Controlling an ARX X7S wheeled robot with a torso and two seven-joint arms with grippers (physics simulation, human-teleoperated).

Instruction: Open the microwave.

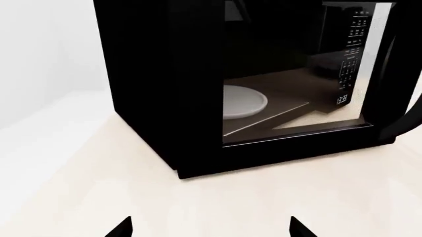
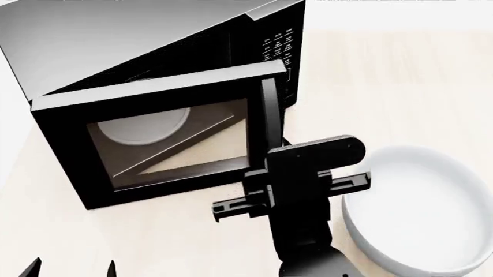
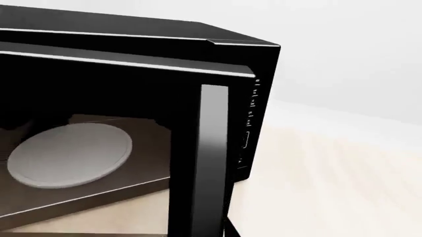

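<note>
right claw (image 2: pixel 266 151) at handle | microwave (image 2: pixel 154 69) door ajar, handle (image 3: pixel 211 163) vertical

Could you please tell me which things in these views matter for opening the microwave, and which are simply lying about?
Part of the job:
- large black boxy microwave
- its vertical black door handle
- right claw, close to the handle

Lying about:
- white round bowl
- white round turntable inside the microwave

The right arm (image 2: pixel 304 213) is matte black throughout: a blocky wrist housing with rounded corners, a thin horizontal rail crossing it, and a cylindrical forearm. The left pincer (image 1: pixel 209 228) shows only two black pointed fingertips (image 1: pixel 120 228).
</note>
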